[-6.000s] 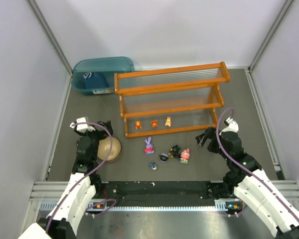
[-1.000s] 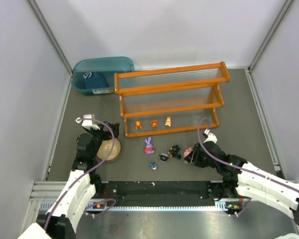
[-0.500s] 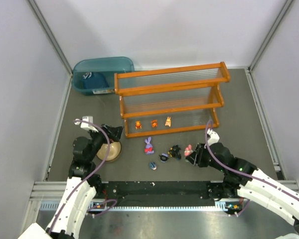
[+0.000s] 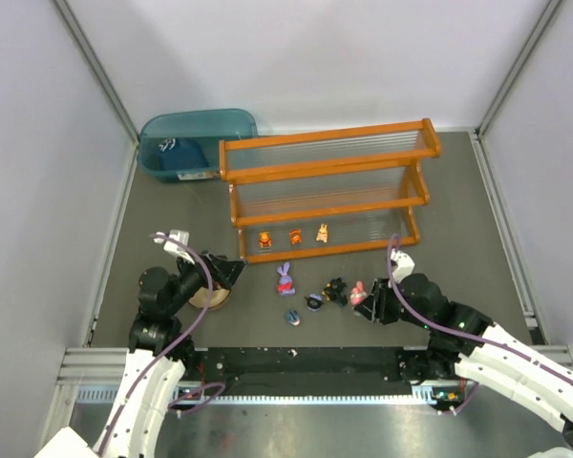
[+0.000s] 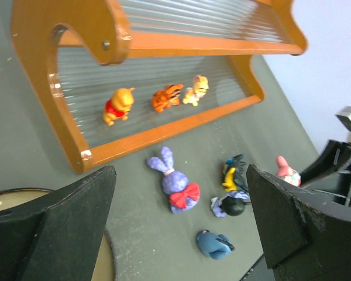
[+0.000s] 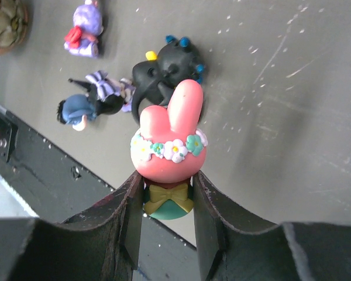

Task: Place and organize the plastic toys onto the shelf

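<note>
My right gripper [image 6: 167, 202] is shut on the pink-red bunny toy [image 6: 168, 140], holding its base low over the table [image 4: 359, 291]. Just beyond it lie the black toy [image 6: 164, 73], a black-haired purple-frilled toy [image 4: 313, 301] and the purple bunny [image 4: 285, 279]. The small dark-blue toy [image 5: 215, 244] lies nearest the arms. Three orange toys [image 4: 295, 236] stand on the lower tier of the orange shelf [image 4: 325, 162]. My left gripper [image 5: 178, 228] is open above the bowl's right edge, facing the purple bunny [image 5: 175, 186], with nothing between its fingers.
A tan round bowl [image 4: 202, 296] sits under the left gripper, partly hidden by it. A teal translucent bin [image 4: 196, 138] with a dark item inside stands at the back left beside the shelf. Grey walls enclose the table on three sides.
My left gripper has swung right, from beside the bowl to over its right edge, still open. The right gripper has moved in and closed on the pink-red toy, which has hardly shifted.
</note>
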You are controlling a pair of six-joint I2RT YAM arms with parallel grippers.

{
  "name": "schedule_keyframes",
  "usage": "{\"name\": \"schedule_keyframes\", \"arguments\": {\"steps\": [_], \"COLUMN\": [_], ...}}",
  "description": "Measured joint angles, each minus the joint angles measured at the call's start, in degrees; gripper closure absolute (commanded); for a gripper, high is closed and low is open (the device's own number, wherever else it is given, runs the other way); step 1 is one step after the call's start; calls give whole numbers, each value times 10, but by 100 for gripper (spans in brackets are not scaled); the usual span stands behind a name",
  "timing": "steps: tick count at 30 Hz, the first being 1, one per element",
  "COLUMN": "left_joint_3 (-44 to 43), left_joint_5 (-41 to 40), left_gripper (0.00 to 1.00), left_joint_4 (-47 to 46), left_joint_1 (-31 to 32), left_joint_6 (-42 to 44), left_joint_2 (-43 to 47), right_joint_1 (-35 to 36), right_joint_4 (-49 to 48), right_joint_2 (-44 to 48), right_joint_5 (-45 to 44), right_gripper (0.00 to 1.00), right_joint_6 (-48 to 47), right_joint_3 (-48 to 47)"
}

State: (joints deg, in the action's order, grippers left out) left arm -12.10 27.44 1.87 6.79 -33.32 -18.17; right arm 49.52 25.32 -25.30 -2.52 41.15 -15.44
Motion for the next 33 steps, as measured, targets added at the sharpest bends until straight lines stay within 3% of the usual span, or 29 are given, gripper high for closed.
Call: {"name": "schedule_keyframes", "arguments": {"steps": [8, 18, 22, 28, 33], "left_joint_3": [0, 0, 0, -8, -9], "left_joint_5": [64, 81, 28, -84, -145], "left_gripper": [1, 1, 1, 1, 1], "left_joint_4": [39, 60, 60, 43, 16], "left_joint_1": [8, 37, 91, 238, 301], "left_joint_6": [-3, -4, 1, 8, 6], "left_joint_2": [91, 83, 58, -19, -45], "right_joint_1": [0, 3, 3, 4, 4], "right_joint_4": [-35, -92, -99, -106, -111], "right_joint_2": [-32, -52, -56, -53, -41], "right_joint_5": [96, 136, 140, 143, 144], "right_gripper": [100, 100, 100, 100, 100], "right_joint_6": [-42, -47, -47, -45, -45], "right_joint_3": [0, 0, 0, 4, 17]}}
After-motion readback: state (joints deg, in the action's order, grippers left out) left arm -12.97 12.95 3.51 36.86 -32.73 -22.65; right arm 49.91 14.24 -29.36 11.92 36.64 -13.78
